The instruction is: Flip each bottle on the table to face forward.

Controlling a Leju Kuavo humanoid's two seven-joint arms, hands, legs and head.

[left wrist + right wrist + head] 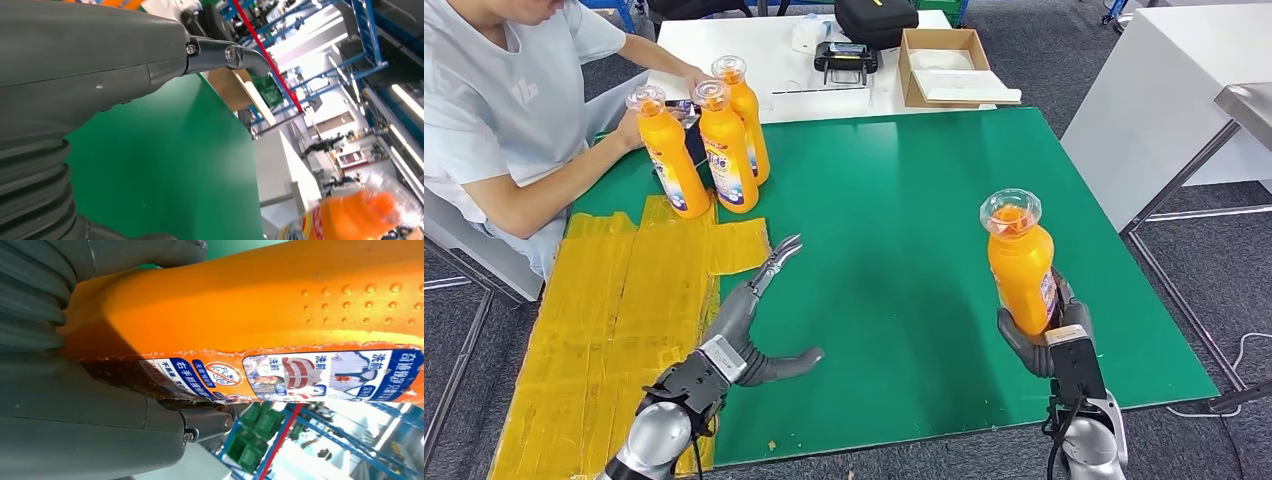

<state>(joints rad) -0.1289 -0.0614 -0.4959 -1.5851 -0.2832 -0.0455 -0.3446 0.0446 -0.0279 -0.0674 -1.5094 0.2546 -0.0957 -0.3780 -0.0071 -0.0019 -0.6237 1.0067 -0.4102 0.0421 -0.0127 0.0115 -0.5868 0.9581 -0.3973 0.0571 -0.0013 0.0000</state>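
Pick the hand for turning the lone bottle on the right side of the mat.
Right. The right hand already grips that orange bottle low on its body, upright. The left hand hovers open over the green mat, well apart from it.

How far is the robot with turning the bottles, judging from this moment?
Possibly done: three orange bottles stand upright together at the far left of the green mat, labels toward the robot, beside a person's hand. In hand: the right hand holds a fourth bottle upright, its label off to the side. The left hand hovers empty. Left: turning and placing this bottle.
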